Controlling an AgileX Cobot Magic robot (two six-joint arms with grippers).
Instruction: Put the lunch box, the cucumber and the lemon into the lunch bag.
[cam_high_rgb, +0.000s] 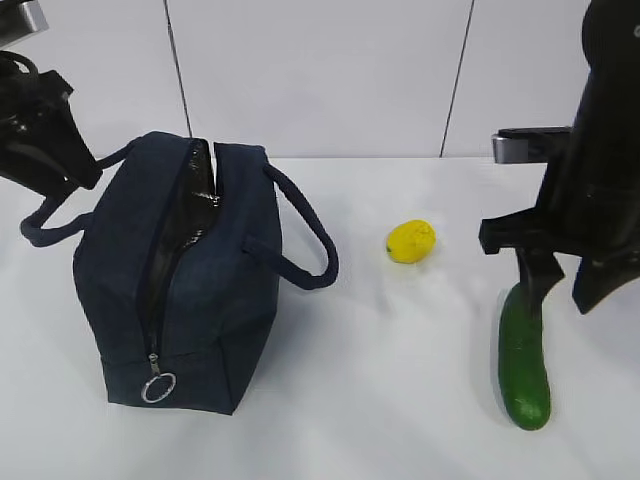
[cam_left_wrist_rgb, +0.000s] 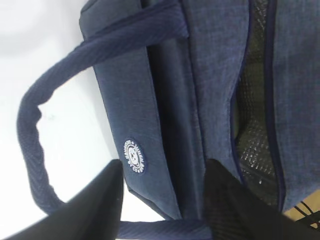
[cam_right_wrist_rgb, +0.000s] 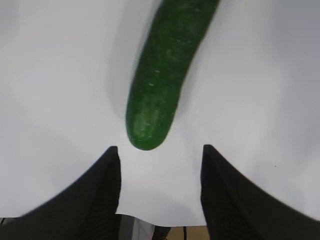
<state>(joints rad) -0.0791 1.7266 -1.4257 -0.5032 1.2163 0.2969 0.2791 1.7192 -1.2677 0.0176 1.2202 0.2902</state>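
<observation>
Nearest the exterior camera, the cucumber (cam_high_rgb: 524, 360) lies along the bench's right front edge, the right gripper (cam_high_rgb: 560, 285) hanging over its far end. The lemon (cam_high_rgb: 411, 241) sits mid-bench; the lunch bag (cam_high_rgb: 180, 275) stands at the left, unzipped. No lunch box shows; whether it is inside the bag cannot be told.

Left wrist view: the left gripper (cam_left_wrist_rgb: 162, 187) has its fingers apart, holding nothing, above the bag's side by one handle (cam_left_wrist_rgb: 37, 125).

Right wrist view: the right gripper (cam_right_wrist_rgb: 160, 172) is spread and empty, the cucumber's end between the fingertips. Closing on that smooth, rounded tip could squirt it away or let it swing.
</observation>
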